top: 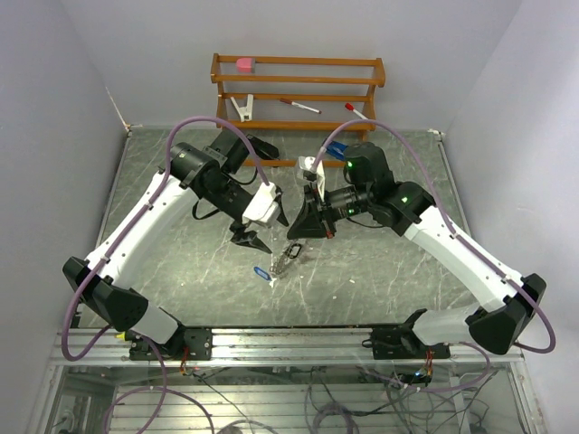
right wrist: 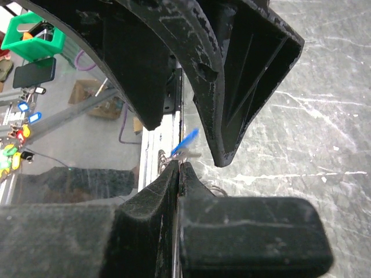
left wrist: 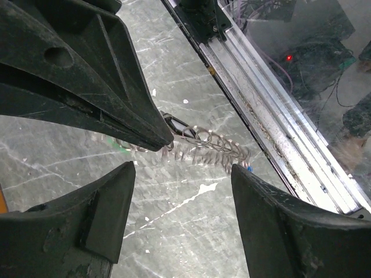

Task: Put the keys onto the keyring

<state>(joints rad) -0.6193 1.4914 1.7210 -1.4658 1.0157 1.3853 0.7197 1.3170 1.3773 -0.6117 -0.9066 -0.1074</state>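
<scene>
The keyring (top: 289,257) hangs from my right gripper above the marble table, its rim fringed with small metal bits. It also shows in the left wrist view (left wrist: 204,148). A key with a blue tag (top: 262,272) hangs at its near-left end and shows in the right wrist view (right wrist: 186,142). My right gripper (top: 308,234) is shut, with its tip (left wrist: 163,138) on the ring's far end; its fingers (right wrist: 159,191) are pressed together. My left gripper (top: 251,242) is open and empty just left of the ring, its fingers (left wrist: 110,200) apart high above the table.
A wooden rack (top: 298,83) stands at the back with a pink block (top: 244,64), a white clamp (top: 242,108) and red-capped pens (top: 298,106). An aluminium rail (top: 289,339) runs along the near edge. White walls close in on both sides.
</scene>
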